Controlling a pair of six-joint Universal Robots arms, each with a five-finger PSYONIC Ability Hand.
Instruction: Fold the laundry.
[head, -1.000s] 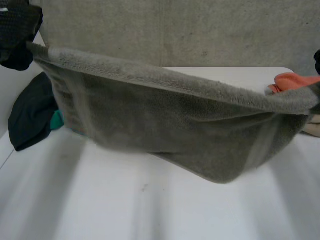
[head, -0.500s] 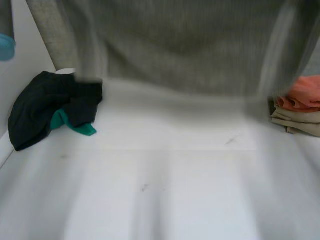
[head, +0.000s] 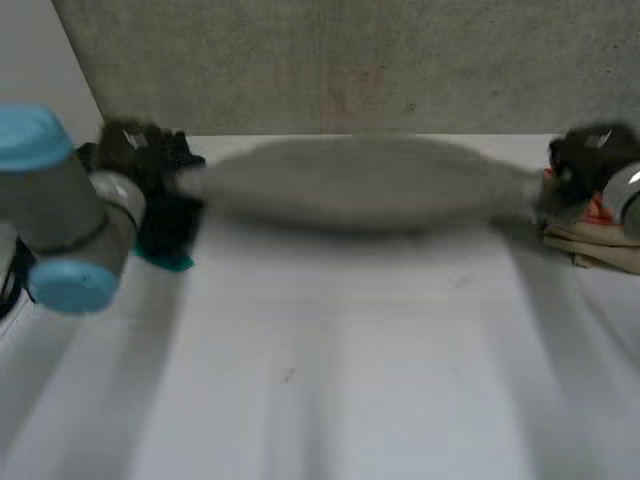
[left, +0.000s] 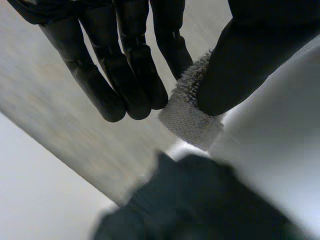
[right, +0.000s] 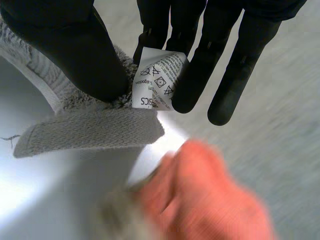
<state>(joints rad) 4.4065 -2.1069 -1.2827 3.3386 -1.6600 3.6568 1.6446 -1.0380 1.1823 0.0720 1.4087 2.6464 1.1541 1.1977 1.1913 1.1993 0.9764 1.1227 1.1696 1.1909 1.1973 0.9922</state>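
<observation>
Crosswise, towel between both hands

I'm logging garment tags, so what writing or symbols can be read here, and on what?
"SICS", a word's end, on the white care tag of the grey towel pinched in the right hand.
Laundry care symbols: a row on that tag.
Small print beside them: too small to read.
</observation>
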